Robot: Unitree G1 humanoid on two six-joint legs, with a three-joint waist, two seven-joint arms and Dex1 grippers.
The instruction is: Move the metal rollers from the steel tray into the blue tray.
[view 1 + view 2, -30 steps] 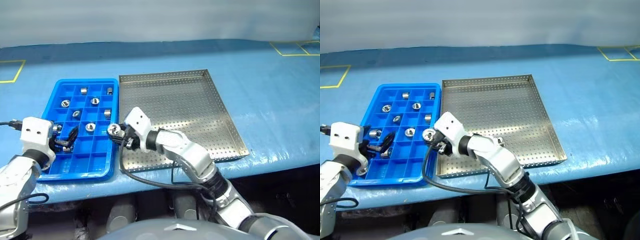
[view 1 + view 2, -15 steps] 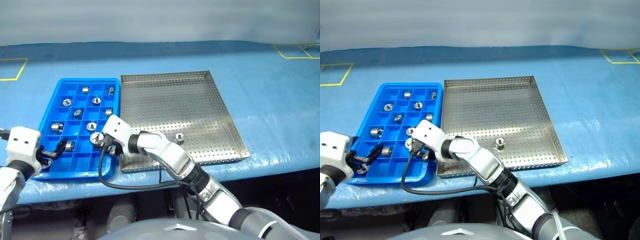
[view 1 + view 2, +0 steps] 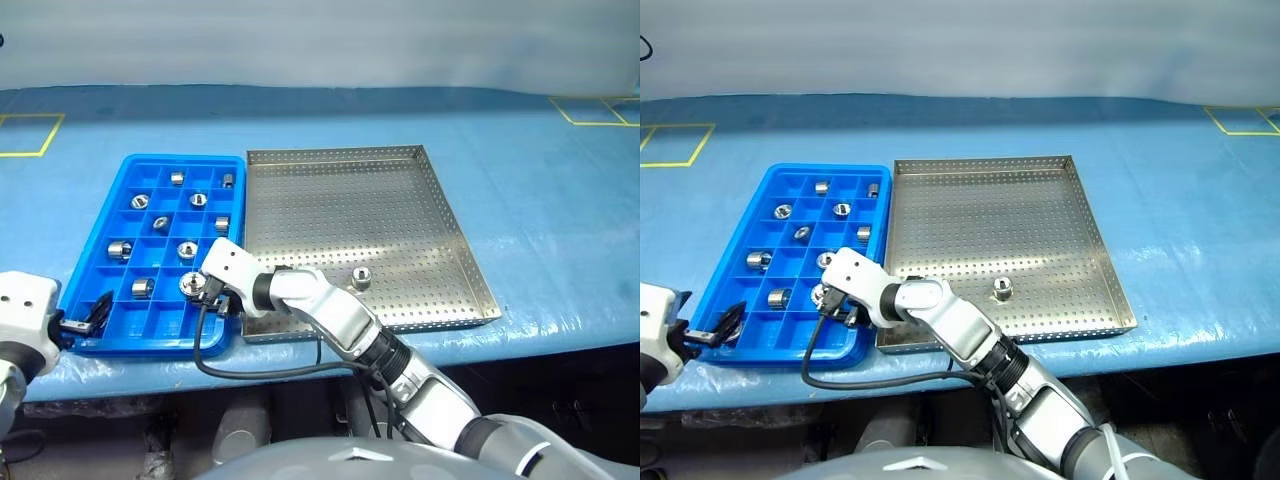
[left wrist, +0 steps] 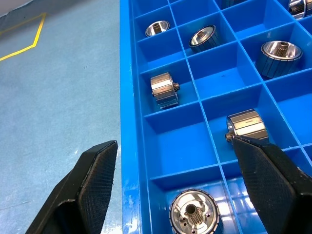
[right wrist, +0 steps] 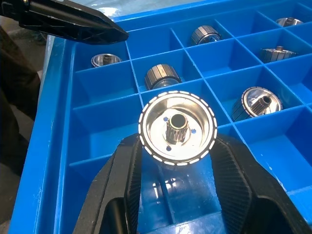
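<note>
1. The right gripper (image 5: 176, 146) pinches a roller (image 5: 177, 128) between its pads, over the near cells of the blue tray (image 3: 92, 262). If it is let go while off-centre, the roller could land on a cell wall and tip or hop into a neighbouring cell.
2. I cannot tell from the head views whether the cell below is free. The cell next to it holds a roller, and a drop onto that one would knock both about.
3. The left gripper (image 4: 180, 175) is spread wide at the tray's near left corner, one finger outside the rim. A sweep inward could catch the rim and shove the tray.
4. One roller (image 3: 361, 277) stands in the steel tray (image 3: 440, 215), near its front rim, and is not yet moved.
</note>
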